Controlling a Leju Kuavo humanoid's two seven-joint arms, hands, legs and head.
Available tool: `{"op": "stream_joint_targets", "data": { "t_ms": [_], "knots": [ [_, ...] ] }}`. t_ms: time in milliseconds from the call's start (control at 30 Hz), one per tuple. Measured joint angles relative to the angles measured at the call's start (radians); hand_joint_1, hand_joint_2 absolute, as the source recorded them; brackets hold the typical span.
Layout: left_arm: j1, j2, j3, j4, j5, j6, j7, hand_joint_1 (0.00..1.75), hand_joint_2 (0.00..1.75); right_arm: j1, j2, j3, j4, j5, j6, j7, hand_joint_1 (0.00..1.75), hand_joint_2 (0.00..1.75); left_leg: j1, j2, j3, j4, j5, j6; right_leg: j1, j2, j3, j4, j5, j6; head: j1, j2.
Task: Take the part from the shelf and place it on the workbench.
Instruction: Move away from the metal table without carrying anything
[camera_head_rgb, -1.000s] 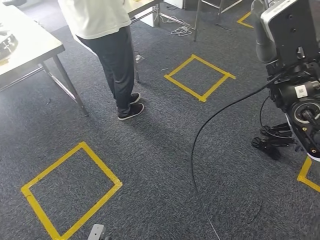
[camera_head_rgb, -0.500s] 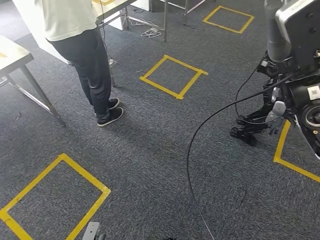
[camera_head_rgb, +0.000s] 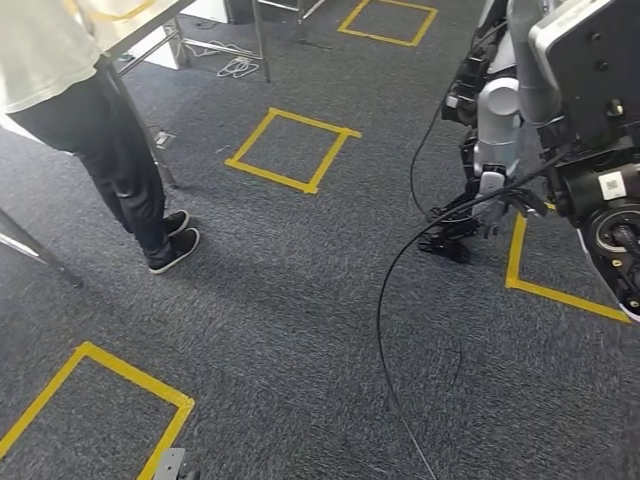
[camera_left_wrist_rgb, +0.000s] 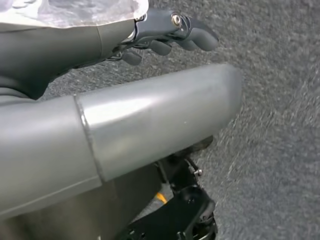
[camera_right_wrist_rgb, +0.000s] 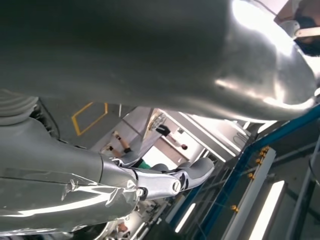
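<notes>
Both hands hold nothing: the left hand (camera_left_wrist_rgb: 113, 120) hangs over grey carpet (camera_head_rgb: 302, 300) with fingers (camera_left_wrist_rgb: 196, 35) loosely extended, the right hand (camera_right_wrist_rgb: 151, 65) likewise. A person (camera_head_rgb: 98, 130) stands beside yellow tape squares (camera_head_rgb: 290, 150).

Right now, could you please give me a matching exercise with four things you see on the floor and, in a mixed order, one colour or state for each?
Things:
1. Tape squares
2. Carpet
3. Cable
4. Person's shoes

Descriptions:
A. Dark grey, covers the whole floor
B. Yellow, stuck flat on the floor
C. Black with light soles, worn by someone standing by a table
D. Black, thin, lying in a long curve

Pairs: 1-B, 2-A, 3-D, 4-C
</notes>
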Motion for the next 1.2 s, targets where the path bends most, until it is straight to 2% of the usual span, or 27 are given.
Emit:
{"op": "stream_joint_targets", "data": {
  "t_ms": [33, 67, 100, 133, 167, 233, 267, 300, 333, 367, 433, 500, 533, 567, 600, 633, 667, 733, 767, 800, 867, 933, 1000, 1067, 1100, 1133, 1200],
  "knots": [
    [0.002, 0.001, 0.001, 0.0, 0.001, 0.0, 0.0, 0.0, 0.0, 0.003, 0.0, 0.002, 0.0, 0.0, -0.004, -0.004, 0.0, 0.0, 0.0, -0.007, -0.034, 0.068, -0.024, 0.0, 0.001, 0.011, -0.001, 0.0, 0.0, -0.002, -0.004, 0.0],
    [0.003, 0.003, 0.001, 0.0, 0.002, 0.0, 0.0, 0.0, 0.0, 0.005, 0.0, 0.003, 0.001, 0.0, -0.007, -0.006, 0.0, 0.0, 0.0, -0.01, -0.057, 0.108, -0.03, 0.0, 0.002, 0.023, -0.001, 0.0, 0.0, -0.003, -0.006, 0.0],
    [0.004, 0.004, 0.002, 0.0, 0.003, 0.0, 0.0, 0.0, 0.0, 0.007, 0.0, 0.003, 0.001, 0.0, -0.009, -0.008, 0.0, 0.0, 0.0, -0.011, -0.062, 0.109, -0.015, 0.002, 0.003, 0.036, 0.0, 0.001, 0.0, -0.003, -0.007, 0.0],
    [0.004, 0.006, 0.002, 0.0, 0.003, 0.0, 0.0, 0.0, 0.0, 0.007, 0.0, 0.004, 0.001, 0.0, -0.011, -0.009, 0.0, 0.0, 0.0, -0.016, -0.048, 0.068, 0.019, 0.004, 0.003, 0.049, 0.001, 0.001, 0.0, -0.003, -0.008, 0.0],
    [0.003, 0.009, 0.002, 0.0, 0.003, 0.0, 0.0, 0.0, 0.0, 0.007, 0.0, 0.004, 0.001, 0.0, -0.012, -0.01, 0.0, 0.0, 0.0, -0.03, -0.019, -0.002, 0.062, 0.009, 0.003, 0.062, 0.002, 0.001, 0.0, -0.002, -0.009, 0.0],
    [0.003, 0.014, 0.003, 0.0, 0.003, 0.0, 0.0, 0.0, 0.0, 0.007, 0.0, 0.004, 0.001, 0.0, -0.013, -0.011, 0.0, 0.0, 0.003, -0.081, 0.036, -0.134, 0.12, 0.019, 0.004, 0.088, -0.001, 0.004, 0.0, 0.002, -0.01, 0.0],
    [0.003, 0.016, 0.004, 0.0, 0.003, 0.0, 0.0, 0.0, 0.0, 0.008, 0.0, 0.004, 0.001, 0.0, -0.014, -0.012, 0.0, 0.0, 0.003, -0.099, 0.05, -0.17, 0.13, 0.021, 0.002, 0.1, -0.005, 0.006, 0.0, 0.007, -0.009, 0.0],
    [0.003, 0.018, 0.004, 0.0, 0.002, 0.0, 0.0, 0.0, 0.0, 0.008, 0.0, 0.004, 0.001, 0.0, -0.015, -0.012, 0.0, 0.0, 0.002, -0.103, 0.055, -0.183, 0.129, 0.024, 0.0, 0.113, -0.009, 0.005, 0.002, 0.014, -0.008, 0.0],
    [0.002, 0.018, 0.004, 0.0, 0.002, 0.0, 0.0, 0.0, 0.0, 0.01, 0.0, 0.003, 0.001, 0.001, -0.016, -0.012, 0.0, 0.0, 0.0, -0.091, 0.057, -0.188, 0.129, 0.027, -0.003, 0.126, -0.012, 0.003, 0.005, 0.021, -0.008, 0.0],
    [-0.001, 0.018, 0.004, 0.0, 0.002, 0.001, 0.0, 0.0, 0.0, 0.012, 0.0, 0.002, 0.001, 0.002, -0.018, -0.012, 0.0, 0.0, 0.0, -0.078, 0.06, -0.193, 0.132, 0.033, -0.006, 0.127, -0.015, 0.003, 0.006, 0.027, -0.007, 0.0],
    [-0.006, 0.02, 0.004, 0.0, 0.002, 0.002, -0.001, 0.0, 0.0, 0.015, 0.0, -0.002, 0.0, 0.004, -0.021, -0.012, 0.0, 0.0, 0.002, -0.051, 0.068, -0.207, 0.137, 0.043, -0.004, 0.083, -0.035, 0.042, -0.019, 0.038, 0.0, 0.0],
    [-0.009, 0.022, 0.005, 0.0, 0.002, 0.001, -0.003, 0.0, 0.0, 0.018, 0.0, -0.004, 0.0, 0.008, -0.023, -0.012, 0.0, 0.0, 0.001, -0.025, 0.072, -0.212, 0.138, 0.049, -0.004, 0.023, -0.09, 0.161, -0.08, 0.046, 0.012, 0.0],
    [-0.01, 0.022, 0.005, 0.0, 0.003, 0.001, -0.004, 0.0, 0.0, 0.021, 0.0, -0.003, 0.0, 0.009, -0.024, -0.011, 0.0, 0.0, 0.001, -0.011, 0.072, -0.212, 0.137, 0.05, -0.005, 0.011, -0.124, 0.23, -0.108, 0.05, 0.015, 0.0],
    [-0.01, 0.023, 0.005, 0.0, 0.003, 0.0, -0.004, 0.0, 0.0, 0.025, 0.0, -0.002, 0.0, 0.011, -0.024, -0.011, 0.0, 0.0, 0.0, 0.002, 0.073, -0.212, 0.136, 0.05, -0.007, 0.005, -0.146, 0.276, -0.12, 0.054, 0.018, 0.0],
    [-0.01, 0.023, 0.005, 0.0, 0.003, 0.0, -0.005, 0.0, 0.0, 0.027, 0.0, -0.002, -0.001, 0.012, -0.025, -0.01, 0.0, 0.0, 0.0, 0.016, 0.074, -0.212, 0.134, 0.049, -0.009, 0.001, -0.152, 0.287, -0.114, 0.056, 0.021, 0.0],
    [-0.01, 0.023, 0.005, 0.0, 0.003, 0.0, -0.005, 0.0, 0.0, 0.029, 0.0, -0.002, -0.001, 0.014, -0.025, -0.01, 0.0, 0.0, 0.0, 0.028, 0.077, -0.211, 0.131, 0.047, -0.011, -0.004, -0.136, 0.257, -0.091, 0.058, 0.025, 0.0],
    [-0.01, 0.023, 0.005, 0.0, 0.003, 0.0, -0.006, 0.0, 0.0, 0.029, 0.0, -0.002, -0.002, 0.015, -0.026, -0.008, 0.0, 0.0, 0.0, 0.04, 0.081, -0.211, 0.128, 0.044, -0.012, -0.014, -0.102, 0.194, -0.056, 0.058, 0.028, 0.0],
    [-0.01, 0.023, 0.005, 0.0, 0.003, 0.0, -0.008, 0.0, 0.0, 0.028, 0.0, -0.004, -0.007, 0.017, -0.028, -0.004, 0.0, 0.0, -0.003, 0.058, 0.089, -0.209, 0.12, 0.035, -0.007, -0.055, -0.03, 0.058, -0.008, 0.052, 0.034, 0.0],
    [-0.01, 0.023, 0.005, 0.0, 0.003, 0.0, -0.009, 0.0, 0.0, 0.029, 0.0, -0.005, -0.01, 0.018, -0.03, -0.001, 0.0, 0.0, -0.005, 0.066, 0.092, -0.208, 0.117, 0.03, -0.003, -0.068, -0.01, 0.018, 0.001, 0.045, 0.035, 0.0],
    [-0.01, 0.023, 0.005, 0.0, 0.002, 0.0, -0.009, 0.0, 0.0, 0.031, 0.0, -0.006, -0.013, 0.018, -0.032, 0.003, 0.0, 0.0, -0.007, 0.075, 0.095, -0.207, 0.114, 0.025, 0.002, -0.072, -0.003, 0.002, 0.001, 0.037, 0.033, 0.0],
    [-0.01, 0.021, 0.005, 0.0, 0.002, -0.001, -0.009, 0.0, 0.0, 0.036, -0.001, -0.008, -0.02, 0.019, -0.035, 0.008, 0.0, 0.0, -0.007, 0.09, 0.1, -0.207, 0.108, 0.016, 0.006, -0.047, -0.002, -0.002, 0.002, 0.02, 0.024, 0.0],
    [-0.01, 0.019, 0.006, 0.0, 0.002, -0.002, -0.009, 0.0, 0.0, 0.039, -0.002, -0.013, -0.029, 0.02, -0.038, 0.011, 0.0, 0.0, -0.002, 0.062, 0.09, -0.17, 0.078, 0.007, 0.003, -0.026, 0.001, -0.007, 0.005, 0.008, 0.014, 0.0],
    [-0.007, 0.018, 0.006, 0.0, 0.002, -0.002, -0.009, 0.0, 0.0, 0.041, -0.003, -0.015, -0.036, 0.021, -0.039, 0.012, 0.0, 0.0, 0.001, 0.01, 0.036, -0.048, 0.012, 0.003, 0.002, -0.007, 0.003, -0.009, 0.007, -0.003, 0.003, 0.0],
    [-0.002, 0.018, 0.006, 0.0, 0.002, -0.003, -0.009, 0.0, 0.0, 0.048, -0.003, -0.014, -0.039, 0.021, -0.039, 0.012, 0.0, 0.0, 0.0, -0.008, -0.032, 0.087, -0.036, 0.003, 0.004, 0.017, 0.003, -0.009, 0.006, -0.007, -0.005, 0.0],
    [-0.001, 0.018, 0.006, 0.0, 0.002, -0.003, -0.009, 0.0, 0.0, 0.05, -0.003, -0.014, -0.04, 0.021, -0.039, 0.012, 0.0, 0.0, 0.0, -0.01, -0.049, 0.112, -0.034, 0.004, 0.005, 0.03, 0.003, -0.009, 0.006, -0.008, -0.006, 0.0],
    [0.0, 0.018, 0.006, 0.0, 0.002, -0.003, -0.009, 0.0, 0.0, 0.052, -0.003, -0.014, -0.041, 0.021, -0.039, 0.012, 0.0, 0.0, 0.0, -0.011, -0.047, 0.097, -0.012, 0.005, 0.005, 0.044, 0.003, -0.008, 0.006, -0.008, -0.007, 0.0],
    [0.0, 0.018, 0.006, 0.0, 0.002, -0.004, -0.009, 0.0, 0.0, 0.052, -0.003, -0.014, -0.042, 0.021, -0.039, 0.012, 0.0, 0.0, 0.002, -0.028, 0.003, -0.029, 0.067, 0.011, 0.005, 0.072, 0.005, -0.006, 0.006, -0.007, -0.009, 0.0]
  ]
}}
